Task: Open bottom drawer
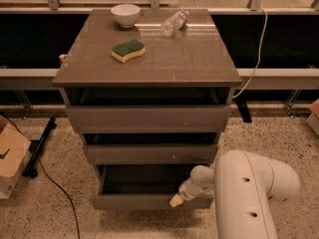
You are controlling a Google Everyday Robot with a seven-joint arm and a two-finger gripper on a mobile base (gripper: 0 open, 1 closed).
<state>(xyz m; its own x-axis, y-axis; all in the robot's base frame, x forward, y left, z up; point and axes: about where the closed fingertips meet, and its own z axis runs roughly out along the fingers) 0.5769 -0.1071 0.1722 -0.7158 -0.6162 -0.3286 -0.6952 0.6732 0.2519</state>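
Observation:
The bottom drawer (pixel 144 201) of the grey-brown cabinet stands pulled out, its dark inside showing above its flat slab front. My white arm comes in from the lower right. My gripper (pixel 177 199) sits at the right end of the drawer's front edge, its pale tip at the top lip of the slab. The middle drawer (pixel 149 153) and the top drawer (pixel 147 117) above it stick out less.
On the cabinet top (pixel 199 63) lie a green-and-yellow sponge (pixel 128 50), a white bowl (pixel 125 14) and a lying plastic bottle (pixel 174 22). A cardboard box (pixel 10 158) and a black cable (pixel 55 183) are on the floor at left. A white cord (pixel 256 49) hangs at right.

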